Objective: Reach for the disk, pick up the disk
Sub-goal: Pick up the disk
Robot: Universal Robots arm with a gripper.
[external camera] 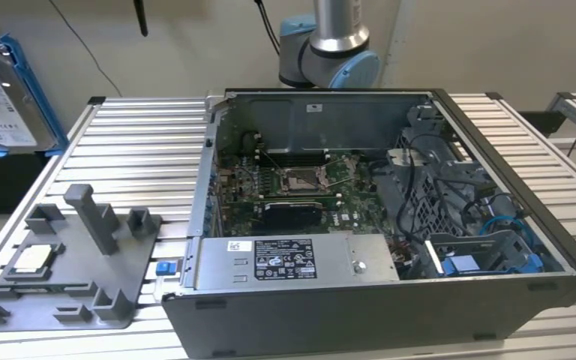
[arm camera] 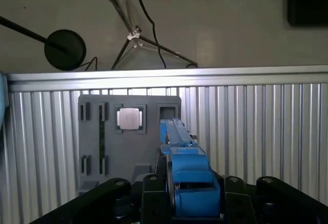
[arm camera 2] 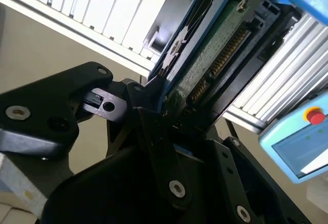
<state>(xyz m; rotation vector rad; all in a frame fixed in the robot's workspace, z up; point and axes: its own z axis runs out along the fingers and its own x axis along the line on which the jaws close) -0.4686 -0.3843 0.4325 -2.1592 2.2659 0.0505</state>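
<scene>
The disk [external camera: 0,96] hangs in the air at the exterior view's far left, label side showing, blue frame along its edge, well above the slatted table. In the second wrist view my gripper [arm camera 2: 169,112] is shut on the disk [arm camera 2: 218,44], black fingers [arm camera 2: 154,126] clamping its blue frame beside the green circuit board. The first wrist view shows the disk [arm camera: 185,165] edge-on between the gripper's black links [arm camera: 190,199], high above the table.
A grey plastic stand [external camera: 73,262] with upright posts and a pale square chip [external camera: 30,258] lies below on the slatted table [external camera: 138,142]. An open computer case [external camera: 368,225] takes up the middle. A pendant with a red button [arm camera 2: 302,137] sits off the table edge.
</scene>
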